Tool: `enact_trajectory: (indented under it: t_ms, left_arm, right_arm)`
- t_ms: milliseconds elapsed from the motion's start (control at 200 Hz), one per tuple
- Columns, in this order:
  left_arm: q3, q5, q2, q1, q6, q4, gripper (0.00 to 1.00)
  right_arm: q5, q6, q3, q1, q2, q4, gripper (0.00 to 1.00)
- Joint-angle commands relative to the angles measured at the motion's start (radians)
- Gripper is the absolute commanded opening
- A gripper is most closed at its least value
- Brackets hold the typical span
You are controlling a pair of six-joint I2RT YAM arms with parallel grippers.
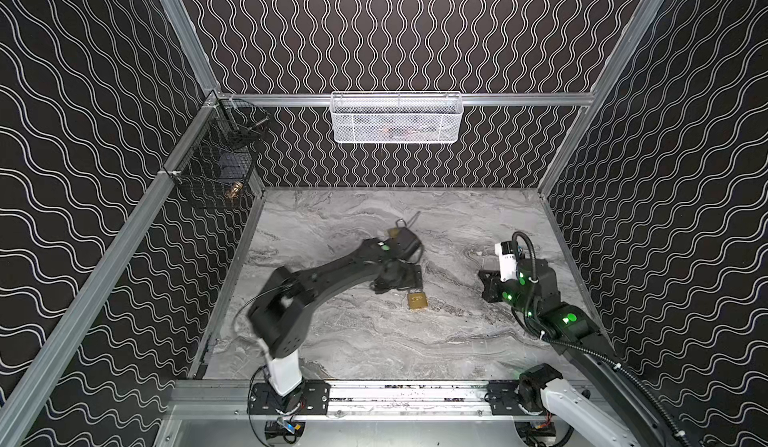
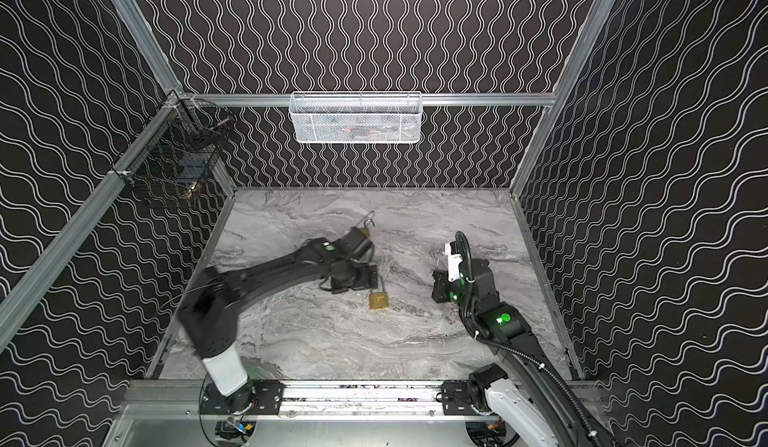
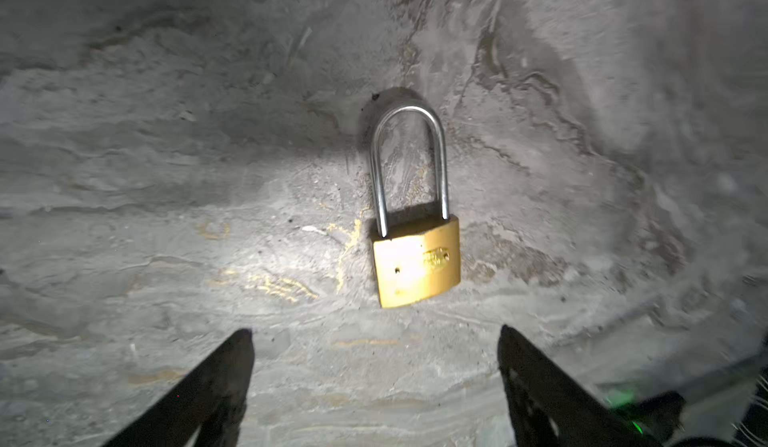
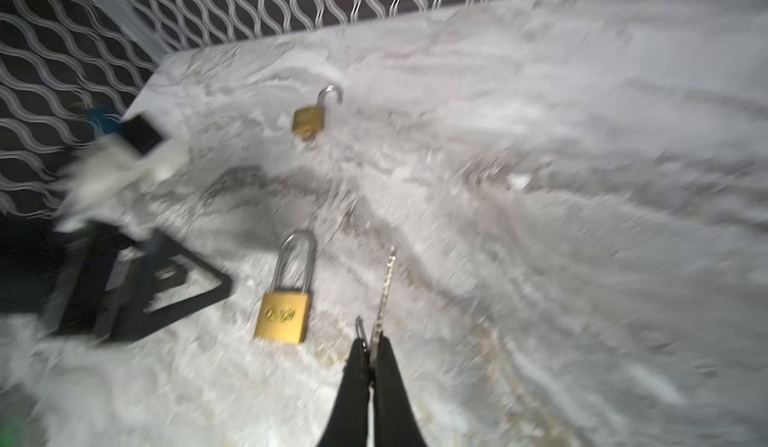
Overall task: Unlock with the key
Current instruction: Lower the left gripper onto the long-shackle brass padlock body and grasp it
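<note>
**Top views:** my left gripper point(image 1: 398, 281) hangs just over the shackle end of the shut padlock point(image 1: 417, 300), mid-table point(image 1: 374, 341). A second padlock point(image 1: 395, 232) lies farther back, partly hid by my left arm point(image 1: 332, 270). My right arm point(image 1: 536, 283) sits well apart, on the right.

**Left wrist:** jaws spread wide, nothing between the fingers point(image 3: 216, 382). The shut padlock lies flat on the table just ahead of them, shackle seated in the brass body, not gripped.

**Right wrist:** my right gripper point(image 4: 372, 341) is pinched tight on the key point(image 4: 386, 287), blade pointing fwd, near the shut padlock but apart from it. The second padlock's shackle is swung open.

**My read:** key's in hand & one lock looks done. Left to do: steady the shut padlock w/ the left gripper, seat the key, turn.
</note>
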Motion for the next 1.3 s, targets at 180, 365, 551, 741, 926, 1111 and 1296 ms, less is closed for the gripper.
enact_trajectory:
  t_ms: [180,365,551,741,926,1111,1296]
  left_arm:
    - [0.139,-0.037,0.181,-0.092,-0.199,-0.119,0.85]
    - [0.21,-0.091,0.246,-0.12,-0.222,-0.182,0.82]
    - [0.259,-0.098,0.27,-0.13,-0.228,-0.163,0.77]
    - [0.322,-0.102,0.332,-0.132,-0.251,-0.234,0.76]
    - [0.262,-0.099,0.314,-0.133,-0.299,-0.213,0.72]
    - [0.232,-0.098,0.297,-0.133,-0.309,-0.196,0.71]
    - [0.203,-0.077,0.296,-0.126,-0.297,-0.158,0.66]
  right_arm:
    - [-0.223,0.153,-0.156,-0.004,-0.106,0.161,0.0]
    - [-0.197,0.076,-0.095,-0.004,-0.12,0.081,0.0]
    - [-0.183,0.073,-0.097,-0.004,-0.16,0.073,0.0]
    - [-0.217,0.063,-0.098,-0.004,-0.149,0.084,0.0]
    - [-0.236,0.07,-0.105,-0.004,-0.168,0.085,0.0]
    - [-0.254,0.07,-0.108,-0.004,-0.164,0.089,0.0]
    - [-0.269,0.063,-0.105,-0.004,-0.147,0.092,0.0]
